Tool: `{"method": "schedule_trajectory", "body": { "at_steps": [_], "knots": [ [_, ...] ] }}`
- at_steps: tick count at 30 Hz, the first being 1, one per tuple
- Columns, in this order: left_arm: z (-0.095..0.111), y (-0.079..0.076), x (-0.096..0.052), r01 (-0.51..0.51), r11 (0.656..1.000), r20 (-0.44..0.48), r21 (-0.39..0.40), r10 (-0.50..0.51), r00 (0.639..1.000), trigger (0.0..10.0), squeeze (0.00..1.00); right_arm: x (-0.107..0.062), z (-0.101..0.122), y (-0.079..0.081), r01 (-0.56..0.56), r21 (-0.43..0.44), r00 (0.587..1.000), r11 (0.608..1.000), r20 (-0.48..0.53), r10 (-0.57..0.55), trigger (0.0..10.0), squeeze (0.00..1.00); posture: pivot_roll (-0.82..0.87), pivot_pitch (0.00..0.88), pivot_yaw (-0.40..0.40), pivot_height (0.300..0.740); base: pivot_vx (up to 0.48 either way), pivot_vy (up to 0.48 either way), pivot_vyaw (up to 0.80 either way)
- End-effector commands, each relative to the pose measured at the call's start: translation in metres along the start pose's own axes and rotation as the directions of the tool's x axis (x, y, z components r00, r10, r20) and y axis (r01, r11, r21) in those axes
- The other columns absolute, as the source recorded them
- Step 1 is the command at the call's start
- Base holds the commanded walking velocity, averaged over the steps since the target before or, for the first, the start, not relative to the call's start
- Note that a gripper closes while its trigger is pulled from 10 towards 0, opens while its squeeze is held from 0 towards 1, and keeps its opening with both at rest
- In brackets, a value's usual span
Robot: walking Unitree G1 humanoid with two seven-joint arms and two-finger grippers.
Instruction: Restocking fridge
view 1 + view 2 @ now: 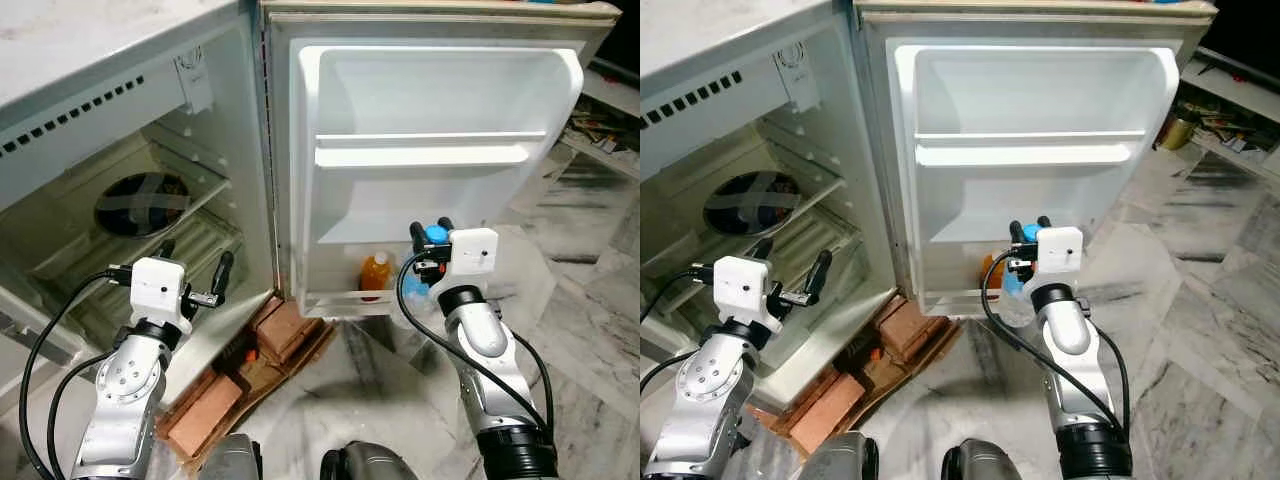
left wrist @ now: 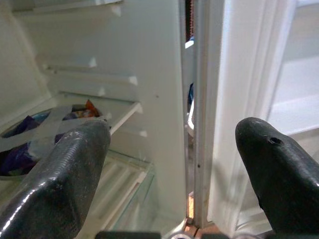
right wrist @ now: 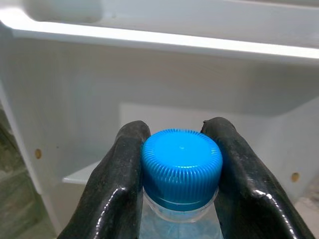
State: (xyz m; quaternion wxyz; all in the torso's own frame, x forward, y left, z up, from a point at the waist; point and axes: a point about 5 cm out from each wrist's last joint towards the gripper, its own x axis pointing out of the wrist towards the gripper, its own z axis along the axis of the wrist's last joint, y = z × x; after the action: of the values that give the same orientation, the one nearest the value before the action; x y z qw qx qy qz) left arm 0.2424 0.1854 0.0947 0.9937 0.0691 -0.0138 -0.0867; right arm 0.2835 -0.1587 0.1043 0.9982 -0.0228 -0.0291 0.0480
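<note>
My right gripper [image 1: 432, 227] is shut on a clear water bottle with a blue cap [image 3: 181, 166], held just in front of the open fridge door's bottom shelf [image 1: 345, 298]. An orange juice bottle [image 1: 375, 274] stands on that shelf, to the left of the held bottle. The door [image 1: 430, 130] is swung wide, with a bare middle shelf [image 1: 425, 152]. My left gripper [image 1: 195, 262] hangs open before the fridge interior, nothing between its fingers [image 2: 75, 164]. A round taped bundle [image 1: 143, 203] lies on an inner glass shelf.
Bricks and cardboard [image 1: 235, 375] lie on the marble floor under the fridge's front corner. The fridge body [image 1: 120, 200] fills the left side. A cluttered low shelf [image 1: 600, 125] stands at the far right.
</note>
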Motion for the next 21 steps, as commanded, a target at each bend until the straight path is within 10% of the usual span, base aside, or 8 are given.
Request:
{"method": "schedule_trajectory", "body": {
  "at_steps": [1, 21],
  "knots": [
    [-0.0028, 0.0012, -0.002, -0.015, 1.0, -0.018, 0.006, 0.015, 1.0, 10.0, 0.0, 0.0021, 0.0084, -0.0044, 0.007, 0.004, 0.999, 1.0, 0.038, -0.007, 10.0, 0.0, 0.06, 0.078, -0.044, 0.74, 0.0, 0.0, 0.0],
    [-0.003, 0.0027, 0.0, -0.045, 0.999, -0.023, 0.009, 0.045, 0.999, 10.0, 0.0, 0.003, 0.0086, -0.0015, -0.019, 0.025, 0.999, 1.0, 0.039, 0.018, 10.0, 0.0, 0.06, 0.089, -0.04, 0.651, 0.0, 0.0, 0.0]
  ]
}}
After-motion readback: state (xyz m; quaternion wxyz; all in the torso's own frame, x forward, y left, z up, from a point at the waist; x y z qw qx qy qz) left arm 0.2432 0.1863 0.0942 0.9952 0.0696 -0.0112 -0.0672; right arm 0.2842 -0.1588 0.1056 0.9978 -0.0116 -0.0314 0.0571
